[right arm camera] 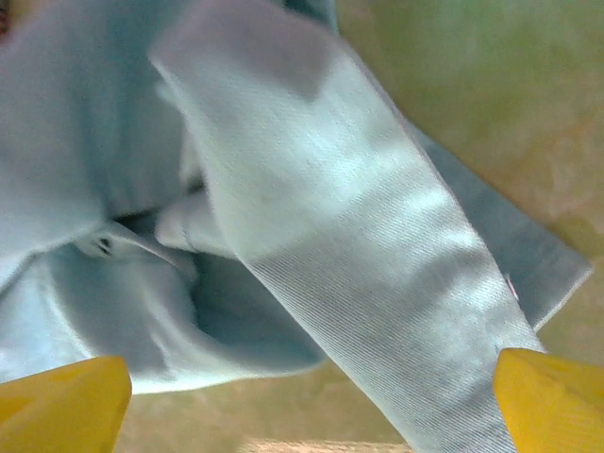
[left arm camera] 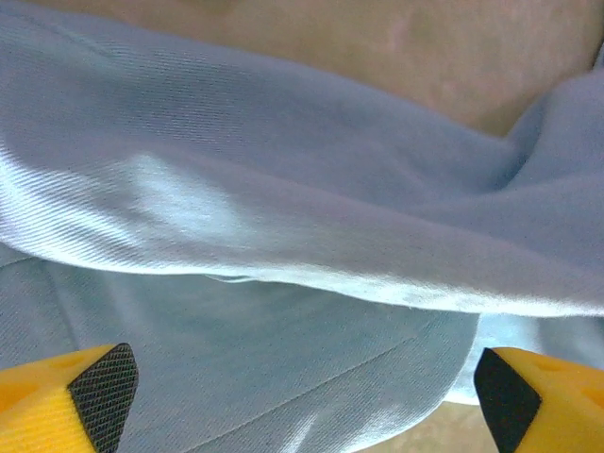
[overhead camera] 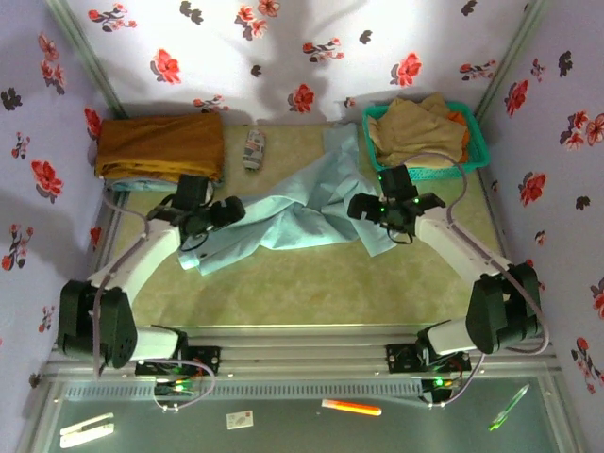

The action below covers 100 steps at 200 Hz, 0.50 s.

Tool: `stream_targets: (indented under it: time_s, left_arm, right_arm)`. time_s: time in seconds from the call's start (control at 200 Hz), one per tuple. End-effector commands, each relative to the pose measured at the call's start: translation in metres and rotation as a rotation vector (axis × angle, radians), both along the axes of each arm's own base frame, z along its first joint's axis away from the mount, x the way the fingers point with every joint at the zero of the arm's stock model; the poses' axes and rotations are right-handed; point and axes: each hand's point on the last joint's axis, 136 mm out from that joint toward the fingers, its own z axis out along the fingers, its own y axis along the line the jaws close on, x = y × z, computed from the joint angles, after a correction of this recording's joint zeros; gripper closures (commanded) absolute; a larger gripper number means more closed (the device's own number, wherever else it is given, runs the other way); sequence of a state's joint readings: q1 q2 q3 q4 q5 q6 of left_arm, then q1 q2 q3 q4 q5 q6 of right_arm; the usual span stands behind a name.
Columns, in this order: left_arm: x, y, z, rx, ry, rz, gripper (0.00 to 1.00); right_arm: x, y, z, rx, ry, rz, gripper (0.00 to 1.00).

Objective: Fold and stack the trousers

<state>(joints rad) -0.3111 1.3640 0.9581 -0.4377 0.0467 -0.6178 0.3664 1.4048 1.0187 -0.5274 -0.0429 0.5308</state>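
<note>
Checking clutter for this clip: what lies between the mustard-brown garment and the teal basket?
In the top view, a small grey-and-red item and a leg of the trousers.

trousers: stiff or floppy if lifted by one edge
Probably floppy: the trousers lie in soft rumpled folds, so a lifted edge would likely drape. Likely light, as the cloth looks thin. A push would probably bunch them rather than slide them.

No legible text or labels anywhere
</note>
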Motion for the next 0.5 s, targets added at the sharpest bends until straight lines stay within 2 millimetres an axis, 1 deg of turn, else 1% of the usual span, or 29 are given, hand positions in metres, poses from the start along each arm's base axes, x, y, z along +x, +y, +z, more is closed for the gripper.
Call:
stream_targets:
  time_s: [0.0,0.07,0.135,0.185,0.205,0.22,0.225,0.24,0.265,0.285,0.325,0.34,0.345,0.35,0.36,0.405,0.43,0.44,0.495]
  left_arm:
    - [0.026,-0.008,0.009,0.161,-0.088,-0.082,0.02]
    - [0.037,-0.019,0.002,0.192,-0.091,-0.122,0.05]
    - [0.046,-0.025,-0.007,0.218,-0.095,-0.152,0.08]
    - [0.053,-0.028,-0.012,0.23,-0.1,-0.164,0.17]
    - [0.056,-0.029,-0.015,0.232,-0.104,-0.168,0.23]
    - [0.058,-0.03,-0.017,0.232,-0.105,-0.173,0.29]
    - [0.058,-0.031,-0.017,0.232,-0.106,-0.175,0.3]
    - [0.06,-0.032,-0.019,0.231,-0.107,-0.18,0.4]
    - [0.063,-0.034,-0.021,0.232,-0.11,-0.185,0.56]
    - [0.065,-0.034,-0.023,0.237,-0.105,-0.185,0.67]
    - [0.068,-0.033,-0.025,0.251,-0.101,-0.184,0.83]
    - [0.069,-0.032,-0.025,0.259,-0.101,-0.182,0.91]
    - [0.069,-0.031,-0.025,0.262,-0.099,-0.183,0.93]
    - [0.07,-0.031,-0.025,0.264,-0.099,-0.181,0.95]
    - [0.07,-0.03,-0.025,0.268,-0.098,-0.181,1.0]
    - [0.072,-0.027,-0.021,0.283,-0.095,-0.17,1.0]
    - [0.071,-0.025,-0.015,0.287,-0.101,-0.168,1.0]
    - [0.071,-0.025,-0.014,0.288,-0.105,-0.167,1.0]
    - [0.071,-0.02,0.001,0.296,-0.137,-0.139,1.0]
  right_arm:
    - [0.0,-0.015,-0.016,-0.071,0.004,-0.02,0.01]
    - [0.0,-0.024,-0.036,-0.088,0.051,-0.046,0.01]
    - [0.002,-0.022,-0.053,-0.071,0.078,-0.04,0.01]
    - [0.003,-0.019,-0.067,-0.066,0.099,-0.028,0.04]
    - [0.003,-0.017,-0.072,-0.061,0.109,-0.021,0.07]
    - [0.004,-0.015,-0.078,-0.056,0.12,-0.017,0.12]
    - [0.004,-0.015,-0.078,-0.056,0.12,-0.017,0.12]
    - [0.004,-0.015,-0.082,-0.055,0.132,-0.017,0.17]
    - [0.005,-0.014,-0.085,-0.059,0.145,-0.017,0.33]
    - [0.006,-0.015,-0.088,-0.062,0.151,-0.022,0.42]
    - [0.007,-0.016,-0.089,-0.065,0.142,-0.03,0.57]
    - [0.008,-0.017,-0.088,-0.068,0.136,-0.032,0.63]
    - [0.008,-0.017,-0.087,-0.07,0.132,-0.034,0.66]
    - [0.008,-0.017,-0.087,-0.07,0.132,-0.034,0.66]
    - [0.009,-0.018,-0.086,-0.073,0.127,-0.038,0.7]
    - [0.009,-0.022,-0.078,-0.088,0.112,-0.047,0.87]
    - [0.009,-0.024,-0.071,-0.093,0.095,-0.053,0.99]
    - [0.01,-0.025,-0.068,-0.093,0.087,-0.055,1.0]
    - [0.009,-0.031,-0.05,-0.111,0.047,-0.073,1.0]
